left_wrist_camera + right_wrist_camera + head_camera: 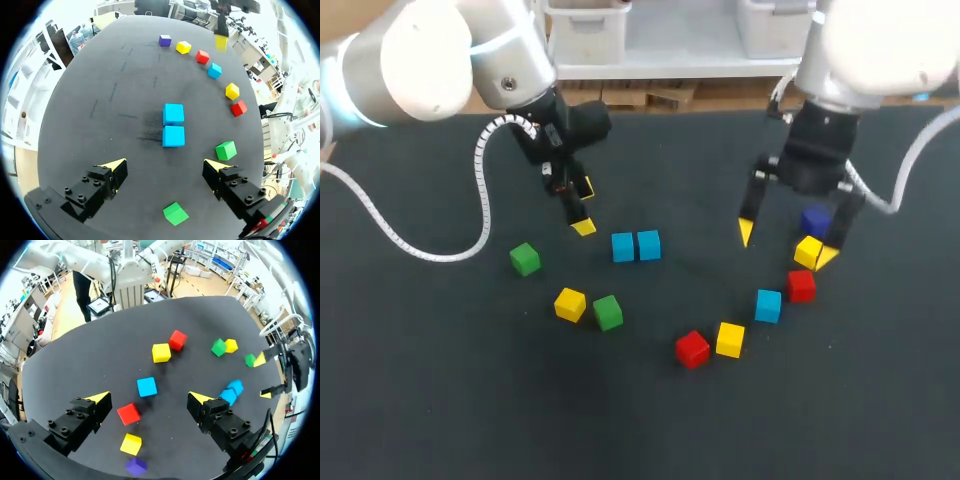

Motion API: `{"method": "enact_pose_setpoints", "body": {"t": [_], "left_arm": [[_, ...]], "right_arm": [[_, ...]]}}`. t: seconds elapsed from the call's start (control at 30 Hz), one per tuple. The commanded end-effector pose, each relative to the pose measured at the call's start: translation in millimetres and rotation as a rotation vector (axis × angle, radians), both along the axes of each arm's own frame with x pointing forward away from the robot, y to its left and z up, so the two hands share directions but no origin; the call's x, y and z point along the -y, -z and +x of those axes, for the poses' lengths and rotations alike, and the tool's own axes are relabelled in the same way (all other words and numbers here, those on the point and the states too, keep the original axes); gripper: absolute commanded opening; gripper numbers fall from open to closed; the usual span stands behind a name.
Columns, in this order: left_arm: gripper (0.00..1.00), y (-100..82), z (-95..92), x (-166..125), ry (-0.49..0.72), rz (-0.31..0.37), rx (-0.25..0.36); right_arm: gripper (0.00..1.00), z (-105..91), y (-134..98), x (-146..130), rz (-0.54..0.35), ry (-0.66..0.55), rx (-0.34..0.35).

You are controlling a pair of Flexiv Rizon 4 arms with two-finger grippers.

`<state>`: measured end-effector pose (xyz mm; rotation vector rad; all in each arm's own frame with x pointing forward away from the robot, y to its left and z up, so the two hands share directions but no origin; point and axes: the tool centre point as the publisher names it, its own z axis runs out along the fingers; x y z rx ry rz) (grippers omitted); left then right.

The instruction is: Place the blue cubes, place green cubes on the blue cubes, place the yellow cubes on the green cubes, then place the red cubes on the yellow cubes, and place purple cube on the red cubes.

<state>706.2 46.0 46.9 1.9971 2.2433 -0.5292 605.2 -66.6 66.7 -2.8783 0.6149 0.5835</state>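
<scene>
Under the spread right gripper (pixel 149 398), a red cube (pixel 129 413) (left gripper (pixel 166 163) likewise apart, before two blue cubes (pixel 173 136)).

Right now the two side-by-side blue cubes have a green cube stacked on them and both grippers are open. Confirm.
Wrong: nothing is stacked on the blue cubes; the head view shows both green cubes on the table, apart from them. The rest holds: left gripper and right gripper are open.

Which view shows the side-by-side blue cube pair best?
Left wrist view: the blue pair lies centred ahead of the left gripper, with nothing in front of it. Head view shows it clear too, from farther off. Right wrist view catches it beside the right gripper, cubes overlapping.
</scene>
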Motion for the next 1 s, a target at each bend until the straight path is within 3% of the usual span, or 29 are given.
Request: {"method": "enact_pose_setpoints", "body": {"t": [0.03, 0.63, 0.7, 0.77, 0.83, 0.93, 0.97, 1.0], "left_arm": [[1.00, 0.1, -0.8, -1, 0.001, -0.002, 0.003], [1.00, 0.1, -0.8, -1, 0.001, -0.002, 0.003], [1.00, 0.1, -0.8, -1, 0.001, -0.002, 0.003], [1.00, 0.1, -0.8, -1, 0.001, -0.002, 0.003], [1.00, 0.1, -0.8, -1, 0.001, -0.002, 0.003], [1.00, 0.1, -0.8, -1, 0.001, -0.002, 0.003], [1.00, 0.1, -0.8, -1, 0.001, -0.002, 0.003], [1.00, 0.1, -0.8, -1, 0.001, -0.002, 0.003]], "right_arm": [[1.00, -14.1, 20, 3, -0.021, -0.004, 0.117], [1.00, -12.7, 65, -5, 0.029, -0.096, 0.120], [0.92, -11.8, 67, -6, 0.030, -0.101, 0.119], [0.99, -10.9, 70, -5, 0.031, -0.102, 0.114], [0.98, -9.6, 73, -5, 0.030, -0.100, 0.108], [0.81, -8.7, 73, -5, 0.030, -0.101, 0.105], [0.59, -8.5, 73, -5, 0.033, -0.104, 0.105], [0.48, -8.5, 73, -5, 0.034, -0.105, 0.105]]}}
